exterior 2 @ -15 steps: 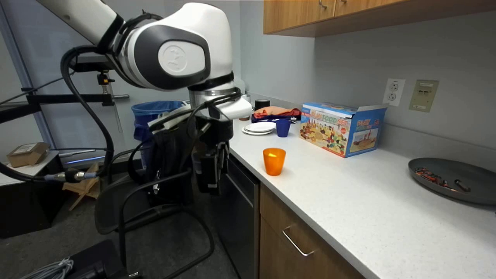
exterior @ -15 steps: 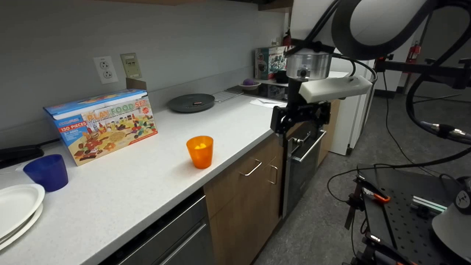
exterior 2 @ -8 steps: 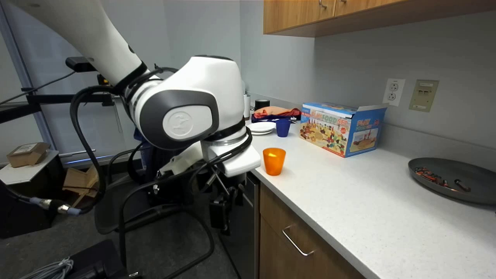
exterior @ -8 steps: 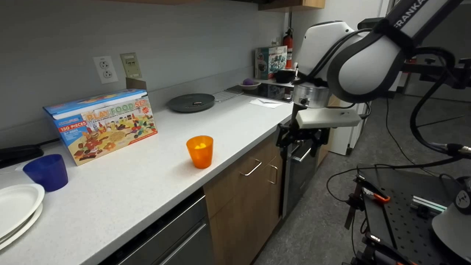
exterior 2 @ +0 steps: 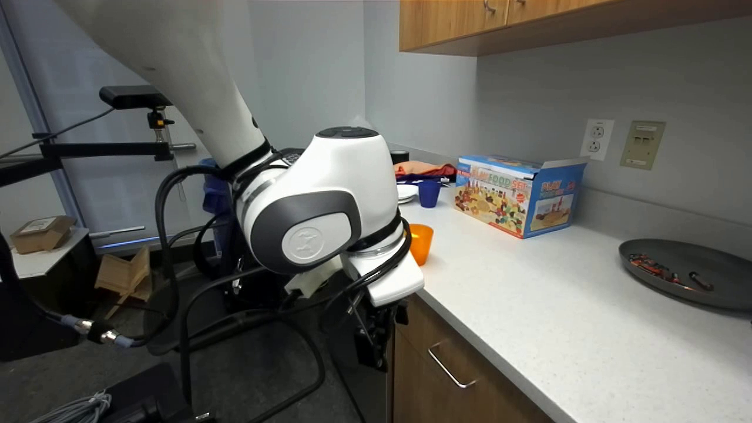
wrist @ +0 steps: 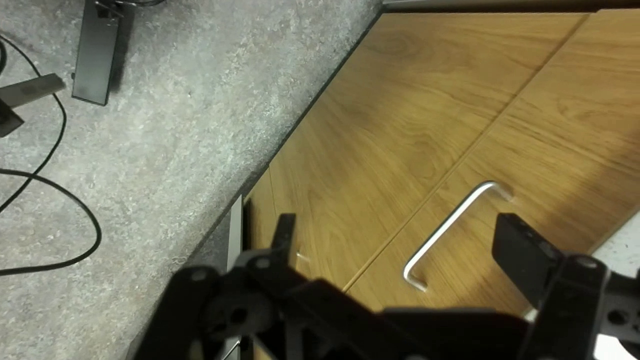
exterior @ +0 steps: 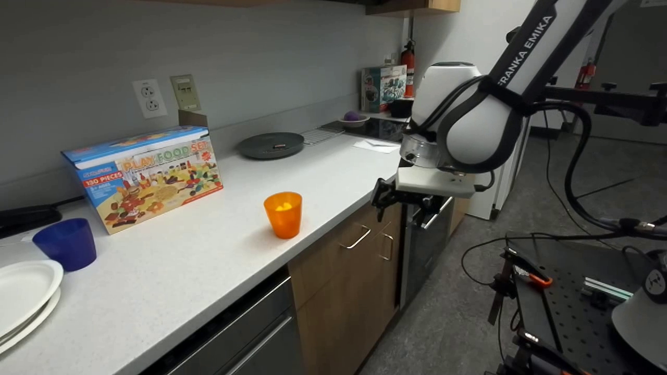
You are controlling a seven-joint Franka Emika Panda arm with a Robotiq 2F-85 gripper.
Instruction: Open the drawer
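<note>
One robot arm (exterior: 525, 52) is ending in one tool (wrist: 397, 225), which is hanging near the drawer (exterior: 323, 263). In the wrist view its two fingers (wrist: 522, 255) are standing wide apart, with one silver bar handle (wrist: 447, 224) showing beyond the gap. The drawer is sitting closed under the worktop (exterior: 172, 291), above a cabinet door (exterior: 341, 307) bearing a second handle (exterior: 391, 247). Two cups are standing upright on the worktop: one orange cup (exterior: 284, 221), holding yellow contents (exterior: 284, 207), and one blue cup (exterior: 68, 246). At least two white plates (exterior: 26, 289) are lying stacked near the blue cup. One dark pan (exterior 2: 728, 271) is lying farther along, carrying several small objects (exterior 2: 653, 268) too jumbled to count. On the wall (exterior: 250, 67), one white outlet (exterior: 150, 99) with two sockets is sitting beside one beige wall plate (exterior: 186, 92). The nearer of two printed boxes (exterior: 164, 179) is reading "PLAY FOOD SET" and "130 PIECES", its smaller brand name being too blurred to make out; the farther box (exterior: 383, 88) is carrying print too small to read. The arm is displaying "FRANKA EMIKA" in capitals along one link.
</note>
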